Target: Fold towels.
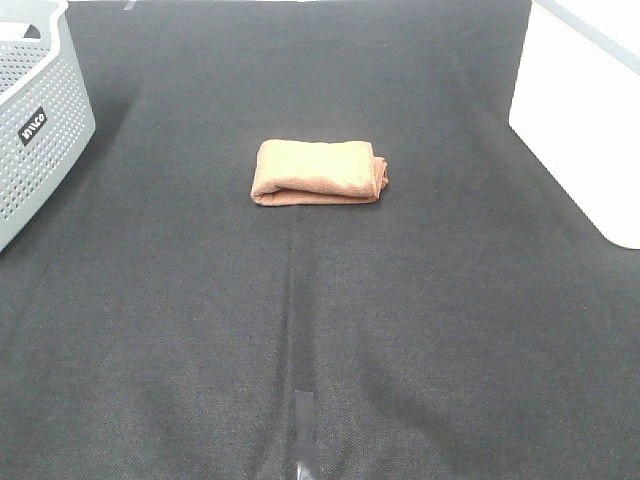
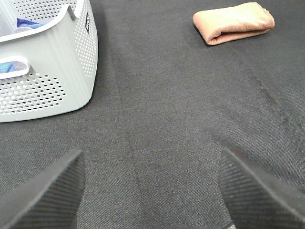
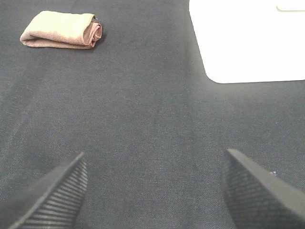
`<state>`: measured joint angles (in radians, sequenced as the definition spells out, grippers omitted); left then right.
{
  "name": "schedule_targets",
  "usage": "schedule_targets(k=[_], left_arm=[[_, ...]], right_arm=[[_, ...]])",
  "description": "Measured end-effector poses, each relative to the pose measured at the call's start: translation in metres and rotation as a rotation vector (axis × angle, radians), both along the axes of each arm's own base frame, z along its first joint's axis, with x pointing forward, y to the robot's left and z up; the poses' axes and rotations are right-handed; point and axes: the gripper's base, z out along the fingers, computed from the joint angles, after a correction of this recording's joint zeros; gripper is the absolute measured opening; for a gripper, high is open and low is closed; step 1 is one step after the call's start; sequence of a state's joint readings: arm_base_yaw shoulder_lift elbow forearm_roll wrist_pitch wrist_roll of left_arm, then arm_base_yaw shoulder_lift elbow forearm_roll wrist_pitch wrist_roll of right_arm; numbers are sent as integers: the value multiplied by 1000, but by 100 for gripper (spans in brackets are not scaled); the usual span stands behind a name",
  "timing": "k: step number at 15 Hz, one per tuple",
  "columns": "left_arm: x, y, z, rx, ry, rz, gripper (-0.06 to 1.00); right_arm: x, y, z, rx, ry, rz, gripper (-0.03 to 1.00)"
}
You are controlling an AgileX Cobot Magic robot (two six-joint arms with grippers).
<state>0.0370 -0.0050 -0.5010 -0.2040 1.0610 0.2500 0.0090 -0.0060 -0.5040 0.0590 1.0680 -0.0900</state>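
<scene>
The reddish-brown towel (image 1: 318, 173) lies folded into a small thick rectangle on the dark cloth near the table's middle. It also shows in the left wrist view (image 2: 233, 22) and in the right wrist view (image 3: 62, 29), far from both grippers. My left gripper (image 2: 150, 191) is open and empty, high over bare cloth. My right gripper (image 3: 152, 191) is open and empty, also over bare cloth. Neither arm shows in the exterior high view. The towel's white tag is hidden.
A grey perforated basket (image 1: 35, 120) stands at the far left, with blue cloth inside in the left wrist view (image 2: 28, 23). A white bin (image 1: 585, 110) stands at the far right, also in the right wrist view (image 3: 248, 38). A strip of tape (image 1: 304, 430) marks the front centre.
</scene>
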Motion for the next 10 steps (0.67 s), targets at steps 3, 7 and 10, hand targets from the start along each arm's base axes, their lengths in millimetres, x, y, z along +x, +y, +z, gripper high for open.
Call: schedule_targets(k=[3, 7, 10], left_arm=[[0, 0, 0, 0, 0, 0, 74], [0, 0, 0, 0, 0, 0, 74], [0, 0, 0, -1, -1, 1, 74]], right_arm=[[0, 0, 0, 0, 0, 0, 73], [0, 0, 0, 0, 0, 0, 73], [0, 0, 0, 0, -1, 0, 73]])
